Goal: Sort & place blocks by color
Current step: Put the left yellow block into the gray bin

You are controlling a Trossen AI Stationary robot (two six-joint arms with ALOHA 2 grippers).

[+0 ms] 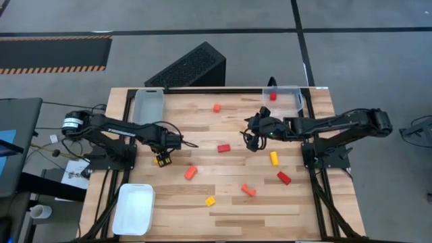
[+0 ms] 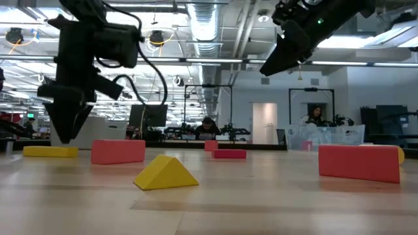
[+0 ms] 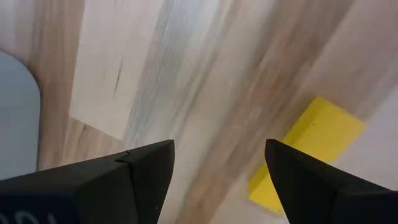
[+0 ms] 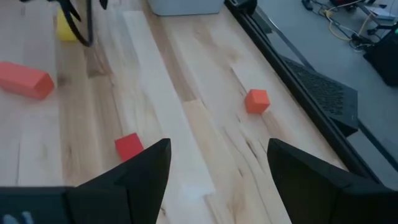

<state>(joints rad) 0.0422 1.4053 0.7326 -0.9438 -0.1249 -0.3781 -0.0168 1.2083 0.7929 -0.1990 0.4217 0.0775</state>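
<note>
Red, orange and yellow blocks lie scattered on the wooden table [image 1: 223, 216]. My left gripper [image 1: 164, 154] points straight down, open, low over a yellow block [image 3: 317, 146] at the table's left. That block lies flat beside and partly under one finger [image 3: 311, 180], not in the gap between the fingers. My right gripper [image 1: 251, 138] hangs open and empty, well above the table right of the middle, slanting down toward a red cube [image 4: 129, 147]. An orange cube [image 4: 257, 101] lies farther off near the far edge. A red block [image 1: 273, 96] sits inside the clear tray [image 1: 291, 91]. My left gripper comes from above with its fingers spread. Whether one finger touches the yellow block's near end [image 3: 273, 186] I cannot tell, since that finger hides the spot. The block lies flat on the table.
A grey tray [image 1: 148, 106] stands at the far left and a white tray [image 1: 133, 208] at the near left. An orange bar [image 1: 190, 173], a yellow piece [image 1: 210, 200], an orange-red block [image 1: 248, 190], a red block [image 1: 283, 178] and a yellow block [image 1: 273, 158] lie mid-table.
</note>
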